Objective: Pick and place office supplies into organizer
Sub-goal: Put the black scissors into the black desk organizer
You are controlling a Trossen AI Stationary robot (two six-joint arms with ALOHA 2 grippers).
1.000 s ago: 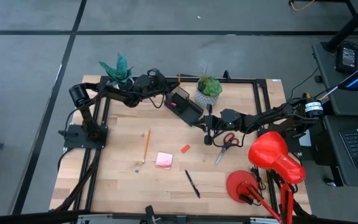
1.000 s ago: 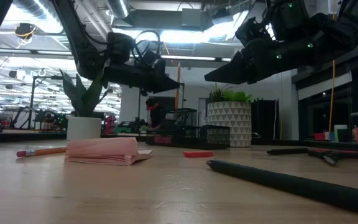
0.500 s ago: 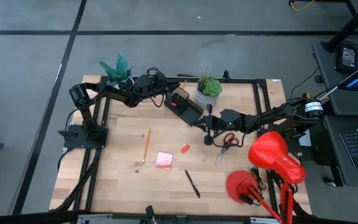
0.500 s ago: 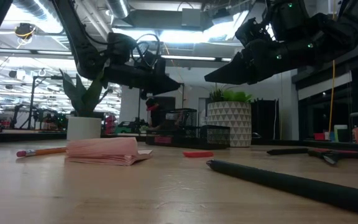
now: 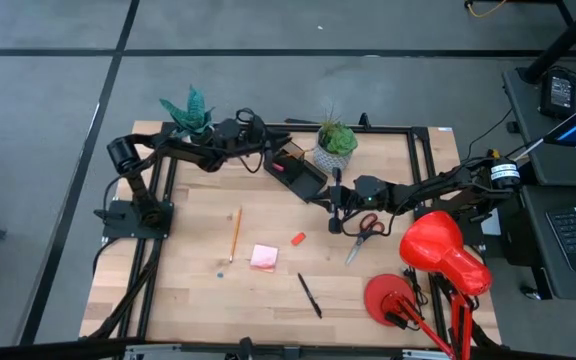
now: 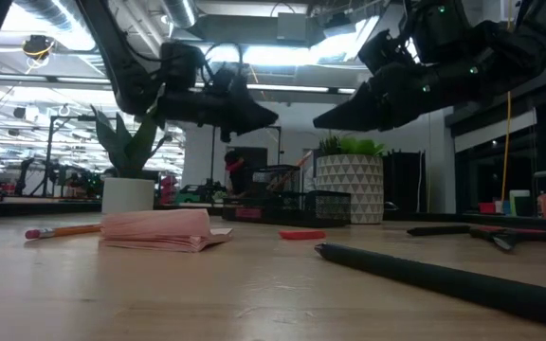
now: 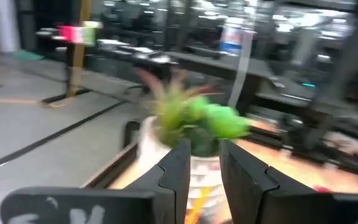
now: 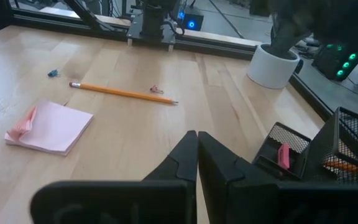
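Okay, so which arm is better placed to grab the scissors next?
The right arm, probably. Its tool hangs just beside the red-handled scissors, fingers shut and empty. The left tool is up at the back by the organizer, much farther from them.

organizer: black mesh desk organizer (image 5: 296, 167) stood just beside the left gripper (image 5: 266, 150), a pink eraser (image 8: 283, 155) in its low tray and an orange pencil (image 8: 337, 165) in its taller compartment.
pencil: orange-yellow pencil (image 5: 235, 233) lay flat, well apart from both grippers.
sticky notes: pink sticky-note pad (image 5: 264, 257) lay flat, corner curled, beyond the right gripper (image 5: 335, 222).
eraser: small red eraser (image 5: 298, 238) lay near the right gripper.
scissors: red-handled scissors (image 5: 363, 229) lay just beside the right gripper.
pen: black pen (image 5: 310, 295) lay well apart from both.
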